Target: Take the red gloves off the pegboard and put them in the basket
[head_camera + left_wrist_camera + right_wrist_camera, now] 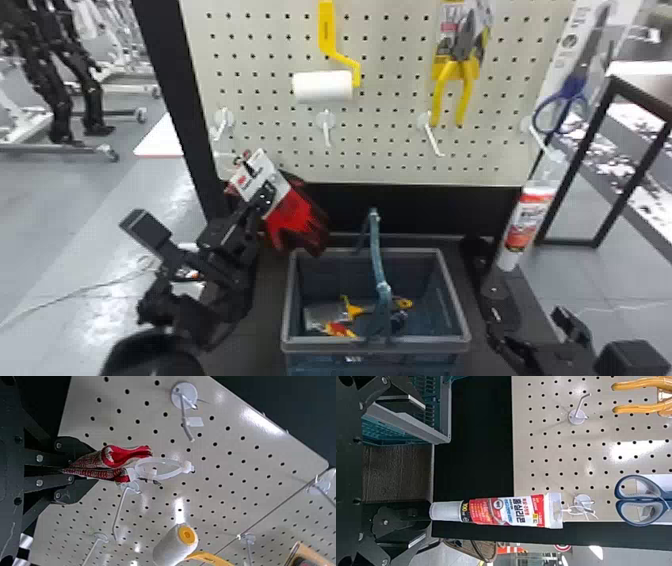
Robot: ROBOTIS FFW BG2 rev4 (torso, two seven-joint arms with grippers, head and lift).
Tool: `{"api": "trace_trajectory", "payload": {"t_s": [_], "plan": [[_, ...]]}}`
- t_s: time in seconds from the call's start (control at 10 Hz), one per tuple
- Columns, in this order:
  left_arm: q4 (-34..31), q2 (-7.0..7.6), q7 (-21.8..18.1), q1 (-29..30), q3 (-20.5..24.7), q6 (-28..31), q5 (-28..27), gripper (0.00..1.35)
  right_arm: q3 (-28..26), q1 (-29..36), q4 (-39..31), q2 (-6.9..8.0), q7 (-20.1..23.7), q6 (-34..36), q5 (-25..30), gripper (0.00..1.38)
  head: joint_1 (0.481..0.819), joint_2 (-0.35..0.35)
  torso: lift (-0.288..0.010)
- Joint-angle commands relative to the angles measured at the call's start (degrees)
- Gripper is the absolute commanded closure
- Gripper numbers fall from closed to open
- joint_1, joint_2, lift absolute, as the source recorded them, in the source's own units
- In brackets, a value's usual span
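Note:
In the head view my left gripper (pixel 257 200) holds the red gloves (pixel 297 215) by their carded cuff end, below the pegboard's left hook, fingers hanging near the basket's back left corner. The left wrist view has the left gripper (pixel 65 470) shut on the gloves (pixel 119 459); their white tie loop (pixel 158 469) sticks out with no hook through it. The grey-blue basket (pixel 375 345) stands at the centre. At the lower right is my right gripper (pixel 525 322). In the right wrist view this right gripper (pixel 423 470) stands open, holding nothing.
The basket's handle (pixel 377 255) stands up over tools inside (pixel 330 315). A sealant tube (pixel 530 220) hangs at the right, below scissors (pixel 570 100). Yellow pliers (pixel 452 90) and a paint roller (pixel 322 86) hang on the pegboard (pixel 390 150). White hooks (pixel 326 122) project forward.

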Motion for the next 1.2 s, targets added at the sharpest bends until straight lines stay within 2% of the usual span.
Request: {"api": "trace_trajectory", "payload": {"t_s": [0.0, 0.2, 0.4, 0.6, 0.7, 0.9, 1.1], "plan": [[0.56, -0.88, 1.02, 1.34, -3.48, -3.34, 6.83, 1.22, 0.08, 0.02, -0.06, 0.05, 0.03, 0.01, 0.0, 0.17, 0.549, 0.0, -0.1], [0.56, -1.06, 6.3, 4.06, -11.13, -10.46, 17.2, 1.22, -0.01, 0.02, -0.06, 0.05, 0.03, 0.01, -0.17, 0.17, 0.549, 0.0, -0.1], [1.0, -1.59, 9.46, 6.96, -12.62, -12.39, 19.75, 1.22, 0.08, 0.11, -0.06, 0.05, 0.03, 0.01, -0.26, 0.17, 0.549, 0.0, -0.1], [3.02, -1.41, 11.39, 8.02, -15.08, -13.36, 22.65, 1.22, 0.08, 0.2, -0.06, 0.05, 0.03, 0.01, -0.44, 0.17, 0.549, 0.0, -0.1], [3.99, -1.41, 11.3, 7.84, -15.08, -11.51, 23.44, 1.22, 0.08, 0.2, -0.06, 0.05, 0.03, 0.01, -0.44, 0.17, 0.549, 0.0, -0.1], [6.89, -1.32, 7.88, 6.17, -15.88, -7.2, 26.87, 1.22, 0.08, 0.2, -0.06, 0.05, 0.03, 0.01, -0.44, 0.17, 0.549, 0.0, -0.1], [9.26, -1.59, 6.03, 4.41, -16.31, -3.78, 27.84, 1.22, 0.08, 0.2, -0.06, 0.05, 0.03, 0.01, -0.44, 0.17, 0.549, 0.0, -0.1]]}}
